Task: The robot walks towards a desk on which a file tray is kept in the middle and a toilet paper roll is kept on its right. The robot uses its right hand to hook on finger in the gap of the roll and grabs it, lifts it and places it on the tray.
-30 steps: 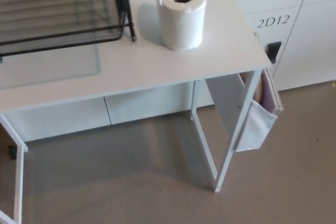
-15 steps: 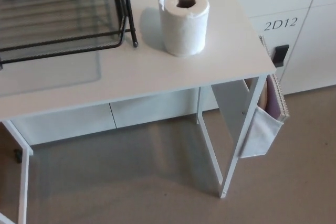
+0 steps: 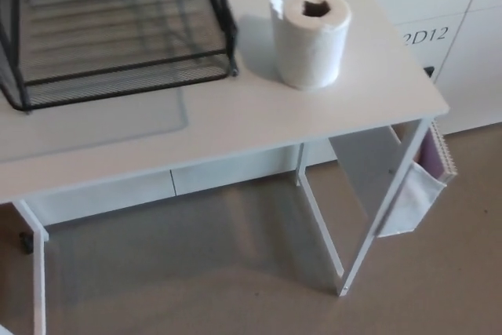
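Observation:
A white toilet paper roll [image 3: 311, 39] stands upright on the right part of the white desk [image 3: 235, 123], its hollow core facing up and a loose flap of paper sticking up at its back left. To its left, a black wire file tray [image 3: 118, 33] sits on the desk with nothing seen inside; its left and far sides are cut off by the picture's edge. Neither of my hands nor any part of my arms shows in the head view.
A grey fabric pouch [image 3: 416, 194] hangs off the desk's right end. White cabinets stand behind, one labelled 2D12 [image 3: 427, 35]. The desk's thin white legs [image 3: 376, 217] stand on a smooth grey-brown floor.
The whole picture has shifted right and slightly down, so the camera has moved; more of the tray shows now. The roll and tray have not moved on the desk.

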{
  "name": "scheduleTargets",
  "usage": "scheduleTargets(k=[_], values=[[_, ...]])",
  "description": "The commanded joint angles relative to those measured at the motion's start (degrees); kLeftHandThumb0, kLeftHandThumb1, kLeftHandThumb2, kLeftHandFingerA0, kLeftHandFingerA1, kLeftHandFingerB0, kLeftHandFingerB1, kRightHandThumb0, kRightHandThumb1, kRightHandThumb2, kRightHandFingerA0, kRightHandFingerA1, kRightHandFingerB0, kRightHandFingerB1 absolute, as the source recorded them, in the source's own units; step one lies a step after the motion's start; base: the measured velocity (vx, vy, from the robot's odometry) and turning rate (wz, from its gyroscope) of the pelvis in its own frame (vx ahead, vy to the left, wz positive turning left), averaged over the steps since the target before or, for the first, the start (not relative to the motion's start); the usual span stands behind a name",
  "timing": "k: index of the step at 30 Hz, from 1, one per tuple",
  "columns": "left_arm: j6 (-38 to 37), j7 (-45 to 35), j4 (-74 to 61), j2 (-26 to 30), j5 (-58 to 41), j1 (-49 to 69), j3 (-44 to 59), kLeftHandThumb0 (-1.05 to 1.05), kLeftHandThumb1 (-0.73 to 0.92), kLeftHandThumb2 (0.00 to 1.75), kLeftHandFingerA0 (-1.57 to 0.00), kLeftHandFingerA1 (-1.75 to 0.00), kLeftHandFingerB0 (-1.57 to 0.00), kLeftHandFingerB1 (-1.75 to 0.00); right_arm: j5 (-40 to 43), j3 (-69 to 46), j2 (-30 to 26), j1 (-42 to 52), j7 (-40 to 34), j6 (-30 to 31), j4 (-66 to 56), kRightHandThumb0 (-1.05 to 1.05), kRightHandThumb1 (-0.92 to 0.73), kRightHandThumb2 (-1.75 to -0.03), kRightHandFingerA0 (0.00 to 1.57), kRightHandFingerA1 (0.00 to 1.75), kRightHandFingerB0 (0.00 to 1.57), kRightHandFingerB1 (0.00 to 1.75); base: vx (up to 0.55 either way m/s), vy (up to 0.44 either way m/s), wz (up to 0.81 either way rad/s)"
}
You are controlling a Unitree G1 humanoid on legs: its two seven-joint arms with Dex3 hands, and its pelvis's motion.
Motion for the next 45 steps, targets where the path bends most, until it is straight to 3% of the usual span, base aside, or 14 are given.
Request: scheduleTargets(k=[1,2,4,8,9,13,14,15,25,28,38,39,41,45], values=[[5.5,-2.0,-0.1,-2.1,-7.4,-0.8,7.1,-0.68,0.92,0.70,-0.26,-0.47,-0.22,-0.37,-3.1,3.2,-0.7,-1.5,-4.4,-3.3,1.8,-0.52,-0.65,-0.59,0.30,0.39,0.02,0.24,0.01,0.133,-0.01],[5.6,-2.0,0.5,-2.1,-7.0,-1.1,7.5,-0.70,0.92,0.67,-0.25,-0.46,-0.22,-0.35,-4.3,4.3,-1.1,-1.9,-5.9,-3.6,2.9,-0.56,-0.51,-0.83,0.32,0.52,0.02,0.21,0.02,0.115,0.08],[5.2,-2.5,-1.0,-1.9,-5.6,-0.4,7.1,-0.73,0.92,0.69,-0.19,-0.45,-0.23,-0.35,-3.3,4.1,-0.6,-1.8,-6.2,-4.6,3.6,-0.49,-0.65,-0.59,0.33,0.39,0.03,0.24,0.03,0.025,0.13],[5.4,-2.9,-2.4,-1.8,-4.7,0.3,6.8,-0.72,0.91,0.71,-0.23,-0.47,-0.20,-0.37,-3.3,4.6,-0.7,-1.2,-5.8,-6.0,4.1,-0.54,-0.47,-0.83,0.20,0.50,0.00,0.24,0.02,-0.021,0.09],[5.5,-2.8,-3.0,-1.9,-4.7,0.7,6.8,-0.71,0.92,0.71,-0.25,-0.48,-0.20,-0.37,-3.2,4.6,-0.7,-1.2,-5.8,-6.0,4.2,-0.51,-0.65,-0.59,0.18,0.35,0.02,0.25,-0.02,-0.065,0.14],[5.9,-2.7,-3.6,-1.9,-4.5,1.0,6.8,-0.72,0.91,0.72,-0.24,-0.47,-0.19,-0.35,-3.2,5.1,-0.6,-1.4,-6.7,-6.7,5.1,-0.51,-0.64,-0.62,0.21,0.35,0.06,0.19,-0.08,-0.157,0.02],[5.9,-2.7,-3.5,-1.9,-4.7,0.9,7.0,-0.71,0.75,1.05,-0.23,-0.55,-0.15,-0.47,-3.0,5.0,-0.5,-1.6,-6.9,-6.6,5.4,-0.52,-0.65,-0.59,0.32,0.37,0.04,0.24,0.00,0.000,0.00],[6.2,-2.4,-3.0,-2.1,-4.9,0.6,7.3,-0.72,0.91,0.71,-0.26,-0.47,-0.21,-0.36,-2.7,4.8,-0.3,-2.1,-7.2,-6.2,6.0,-0.51,-0.63,-0.63,0.36,0.40,0.08,0.17,0.00,0.000,0.00],[5.8,-1.6,-2.1,-2.2,-4.5,0.7,7.5,-0.71,0.91,0.71,-0.27,-0.47,-0.22,-0.36,-2.2,4.8,-0.4,-2.6,-6.8,-5.7,6.1,-0.54,-0.64,-0.59,0.38,0.40,0.04,0.25,0.02,0.205,-0.12],[6.1,-1.7,-2.0,-1.6,-3.8,-0.3,6.7,-0.70,0.92,0.71,-0.26,-0.46,-0.21,-0.35,-2.2,5.0,0.1,-1.6,-7.3,-6.8,5.1,-0.59,-0.49,-0.82,0.33,0.52,0.04,0.25,0.11,0.272,0.01],[5.8,-1.0,-0.5,-1.4,-3.6,-1.0,6.4,-0.71,0.91,0.71,-0.29,-0.47,-0.24,-0.37,-1.9,4.3,0.7,-3.5,-8.7,-7.1,8.1,-0.50,-0.62,-0.58,0.38,0.39,0.09,0.26,0.09,-0.057,0.10],[5.6,-0.7,-1.1,-1.5,-3.5,-0.7,6.3,-0.71,0.92,0.71,-0.30,-0.48,-0.25,-0.38,-2.7,5.1,0.1,-3.3,-8.1,-7.0,8.2,-0.59,-0.49,-0.82,0.32,0.51,0.04,0.25,0.03,-0.253,-0.69],[5.7,-1.8,-3.1,-1.3,-3.8,0.1,6.3,-0.70,0.92,0.71,-0.28,-0.47,-0.23,-0.38,-1.0,4.0,0.7,-2.9,-6.7,-7.0,7.4,-0.50,-0.62,-0.58,0.36,0.41,0.06,0.26,0.01,-0.260,0.15],[6.8,-1.1,-2.8,-1.1,-3.5,-1.0,6.0,-0.70,0.92,0.71,-0.30,-0.47,-0.24,-0.38,-2.7,5.3,0.3,-1.7,-7.1,-6.7,5.9,-0.59,-0.52,-0.82,0.35,0.52,0.04,0.24,0.06,-0.130,0.01]])
